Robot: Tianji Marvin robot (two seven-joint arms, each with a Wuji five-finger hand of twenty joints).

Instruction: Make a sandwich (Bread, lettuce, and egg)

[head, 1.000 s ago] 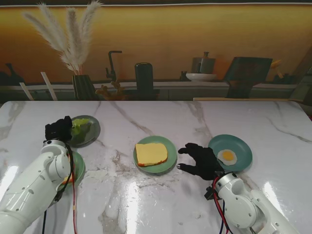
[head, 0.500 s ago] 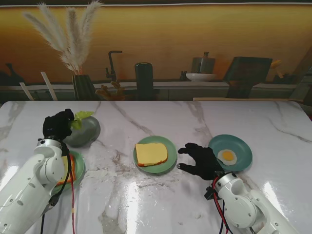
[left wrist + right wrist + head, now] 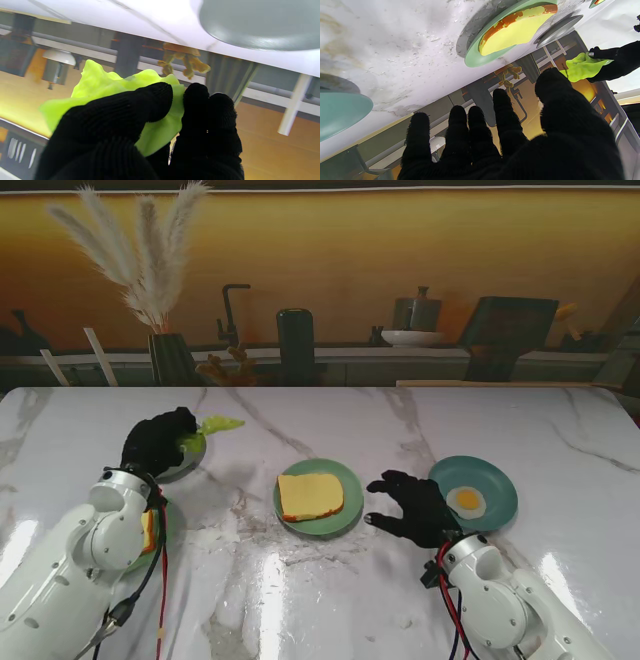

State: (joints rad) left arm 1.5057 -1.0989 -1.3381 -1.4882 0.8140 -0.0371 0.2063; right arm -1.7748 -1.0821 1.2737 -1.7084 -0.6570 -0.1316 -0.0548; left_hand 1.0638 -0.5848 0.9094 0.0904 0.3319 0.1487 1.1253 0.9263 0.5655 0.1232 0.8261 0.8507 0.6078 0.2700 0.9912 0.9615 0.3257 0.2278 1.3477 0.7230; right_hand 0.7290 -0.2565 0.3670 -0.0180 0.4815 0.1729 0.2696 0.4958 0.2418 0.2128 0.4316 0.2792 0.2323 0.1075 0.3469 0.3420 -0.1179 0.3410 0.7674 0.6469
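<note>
Left wrist view: lettuce bright green, ruffled, thin.

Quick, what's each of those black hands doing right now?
Left hand: closed on the lettuce leaf.
Right hand: open, holding nothing.

Four plates: three green, one grey. Two bread slices. One lettuce leaf. One fried egg. Two gloved hands.
</note>
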